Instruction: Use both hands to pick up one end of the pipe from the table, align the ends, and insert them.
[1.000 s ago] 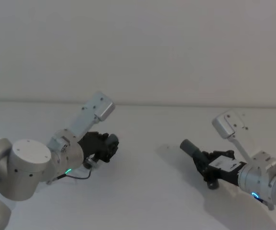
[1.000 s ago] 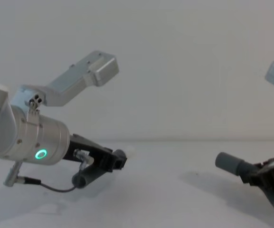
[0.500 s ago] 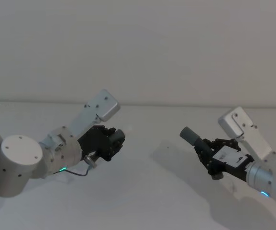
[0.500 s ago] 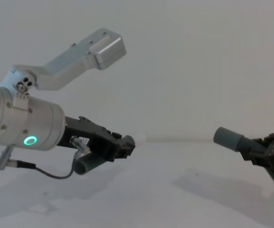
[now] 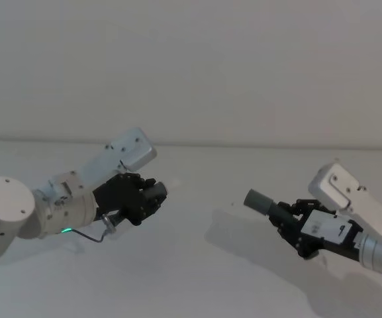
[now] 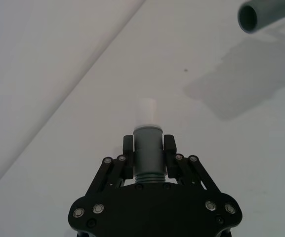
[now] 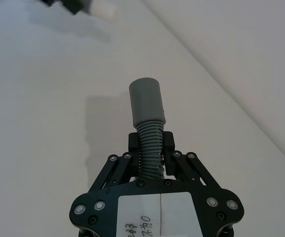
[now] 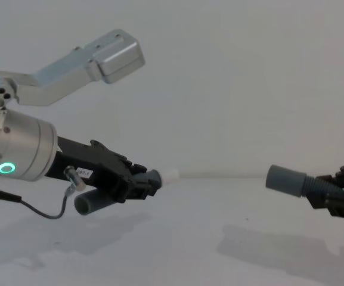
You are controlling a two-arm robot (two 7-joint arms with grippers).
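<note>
Above the white table (image 5: 197, 265), my left gripper (image 5: 144, 196) is shut on one dark-grey pipe piece (image 6: 147, 150) whose short white tip (image 8: 170, 176) points right. The piece's rear end (image 8: 90, 203) sticks out below the fingers. My right gripper (image 5: 290, 218) is shut on the ribbed neck of the other piece (image 7: 149, 148), and its wide grey collar (image 8: 284, 179) points left toward the white tip. The two ends face each other across a wide gap, roughly level. In the left wrist view the collar's open mouth (image 6: 255, 16) shows far ahead.
A plain pale wall (image 5: 197, 66) stands behind the table. Both arms cast shadows (image 8: 267, 247) on the bare surface between and beneath them. A thin black cable (image 8: 34, 208) hangs under my left wrist.
Both grippers have lifted off the table with their pieces. The left has swung so the white tip points at the right piece, and the right collar has levelled out toward it.
</note>
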